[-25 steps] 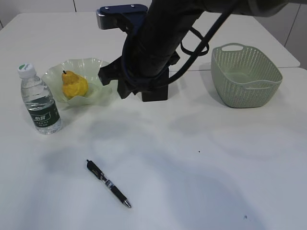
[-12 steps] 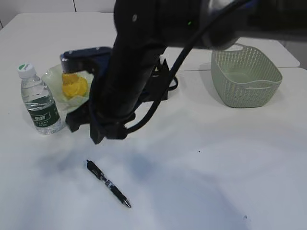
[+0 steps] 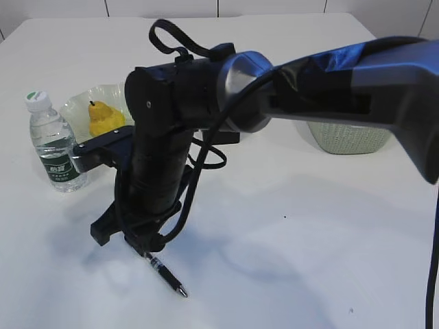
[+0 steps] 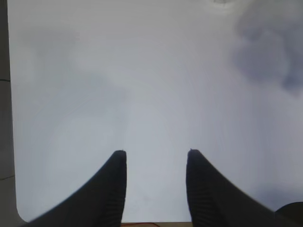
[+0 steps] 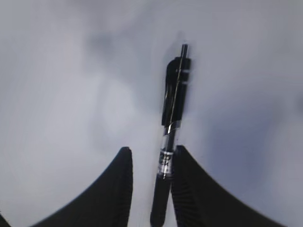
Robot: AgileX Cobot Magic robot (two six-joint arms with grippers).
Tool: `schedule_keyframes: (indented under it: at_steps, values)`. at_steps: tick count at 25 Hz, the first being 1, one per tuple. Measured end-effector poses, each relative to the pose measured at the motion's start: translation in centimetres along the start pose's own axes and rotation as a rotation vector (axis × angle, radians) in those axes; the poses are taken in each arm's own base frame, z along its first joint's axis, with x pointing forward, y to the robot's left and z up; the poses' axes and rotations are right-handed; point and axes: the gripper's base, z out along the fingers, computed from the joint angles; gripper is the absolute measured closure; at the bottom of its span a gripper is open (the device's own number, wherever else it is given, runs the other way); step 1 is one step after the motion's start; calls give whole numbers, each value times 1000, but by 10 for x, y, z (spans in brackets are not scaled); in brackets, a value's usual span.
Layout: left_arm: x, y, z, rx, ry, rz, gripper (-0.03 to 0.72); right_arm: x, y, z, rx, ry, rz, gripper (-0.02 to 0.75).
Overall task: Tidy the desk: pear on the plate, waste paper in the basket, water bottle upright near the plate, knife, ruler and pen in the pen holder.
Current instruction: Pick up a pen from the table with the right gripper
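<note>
A black pen (image 5: 173, 109) lies on the white desk (image 3: 288, 226), its tip (image 3: 169, 277) poking out from under my right gripper (image 3: 134, 240). That right gripper (image 5: 152, 147) is open and straddles the pen's grip end. The pen sits close to the right finger (image 5: 189, 189), with a gap to the left one. The yellow pear (image 3: 103, 118) rests in the pale green plate (image 3: 77, 105). The water bottle (image 3: 58, 147) stands upright beside it. My left gripper (image 4: 156, 151) is open over bare desk (image 4: 142, 85). The right arm hides the pen holder. Waste paper, knife and ruler are out of view.
The grey-green basket (image 3: 346, 140) shows partly behind my right arm at the right. That arm (image 3: 274, 89) crosses the whole middle of the exterior view, from upper right down to the lower left.
My right arm has swung from the back of the desk, by the pen holder, forward and down to the left. Its gripper now sits over the pen. The pen has not moved.
</note>
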Motion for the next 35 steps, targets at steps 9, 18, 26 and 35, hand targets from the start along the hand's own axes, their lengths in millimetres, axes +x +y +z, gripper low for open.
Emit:
schedule_keyframes:
  at_steps: [9, 18, 26, 35]
  values:
    - [0, 0, 0, -5, -1, 2, 398, -21, -1, -12, 30, -47, -40, 412]
    - [0, 1, 0, -7, -2, 3, 398, -17, -5, 12, 27, 26, -47, 393]
    - [0, 1, 0, -9, 0, 3, 399, -13, -9, 37, 17, 77, -41, 393]
    - [0, 2, 0, -25, -4, 9, 399, -11, -10, 45, 15, 94, -50, 393]
